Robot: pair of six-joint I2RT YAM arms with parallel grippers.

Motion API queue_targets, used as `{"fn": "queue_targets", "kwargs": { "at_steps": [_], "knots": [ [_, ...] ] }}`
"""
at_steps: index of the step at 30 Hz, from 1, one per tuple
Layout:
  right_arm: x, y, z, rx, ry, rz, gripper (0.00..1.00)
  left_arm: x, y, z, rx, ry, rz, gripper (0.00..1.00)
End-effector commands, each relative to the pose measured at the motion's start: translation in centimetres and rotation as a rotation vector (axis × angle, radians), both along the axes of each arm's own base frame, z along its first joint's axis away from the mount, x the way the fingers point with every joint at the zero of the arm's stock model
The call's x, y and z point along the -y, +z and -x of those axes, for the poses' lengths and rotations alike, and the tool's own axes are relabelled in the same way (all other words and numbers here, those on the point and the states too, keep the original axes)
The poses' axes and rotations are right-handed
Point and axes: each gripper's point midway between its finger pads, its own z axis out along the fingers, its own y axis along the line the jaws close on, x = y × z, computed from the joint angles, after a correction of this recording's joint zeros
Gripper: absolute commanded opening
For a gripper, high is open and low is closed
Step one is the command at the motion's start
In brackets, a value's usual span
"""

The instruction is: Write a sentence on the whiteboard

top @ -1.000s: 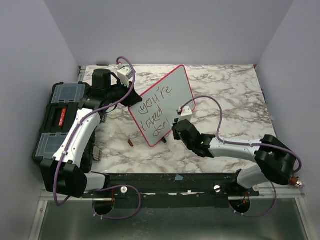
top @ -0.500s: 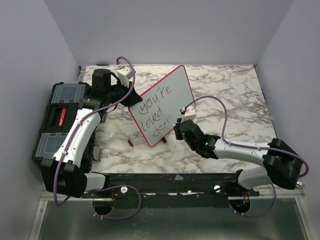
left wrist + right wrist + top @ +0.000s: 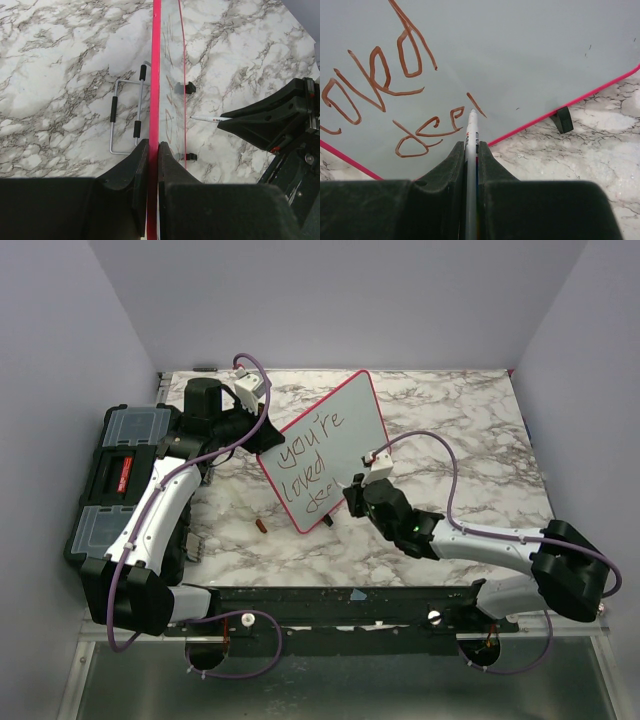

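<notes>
The whiteboard, glossy grey-white in a thin red-pink frame, stands tilted on its edge on the marble table. Brown writing on it reads "you're loved" with a few more letters below. My left gripper is shut on the board's left frame edge, one finger on each side. My right gripper is shut on a white marker. The marker's tip is a little off the board, just under a short fresh stroke, near the lower frame. The marker also shows in the left wrist view.
A black toolbox lies at the table's left edge beside the left arm. A small brown marker cap lies on the marble below the board. A wire stand lies behind the board. Black feet sit on its frame.
My right arm's elbow has swung out to the right, and the marker tip has shifted a little along the bottom line of writing. The left arm and board have not moved.
</notes>
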Motion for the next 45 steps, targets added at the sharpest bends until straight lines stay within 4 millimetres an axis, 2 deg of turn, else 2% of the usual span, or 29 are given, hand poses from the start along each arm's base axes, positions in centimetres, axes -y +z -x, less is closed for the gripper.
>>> {"fn": "queue_targets", "kwargs": {
  "at_steps": [1, 17, 30, 36, 45],
  "knots": [
    [-1.1, 1.2, -0.8, 0.033, 0.006, -0.038, 0.01, -0.3, 0.4, 0.1, 0.047, -0.008, -0.04, 0.0],
    [-1.7, 1.4, -1.8, 0.046, -0.022, -0.034, 0.01, -0.3, 0.3, 0.1, 0.044, -0.007, -0.04, 0.0],
    [-1.0, 1.3, -2.6, 0.06, -0.079, -0.007, 0.01, -0.2, 0.3, 0.0, 0.044, -0.009, -0.038, 0.0],
    [0.2, 0.7, -3.0, 0.05, -0.131, 0.021, 0.01, -0.2, 0.4, 0.1, 0.044, -0.01, -0.037, 0.0],
    [0.2, -1.1, -2.4, -0.001, -0.109, 0.045, 0.01, -0.2, 0.5, 0.1, 0.047, -0.011, -0.037, 0.0]
  ]
}}
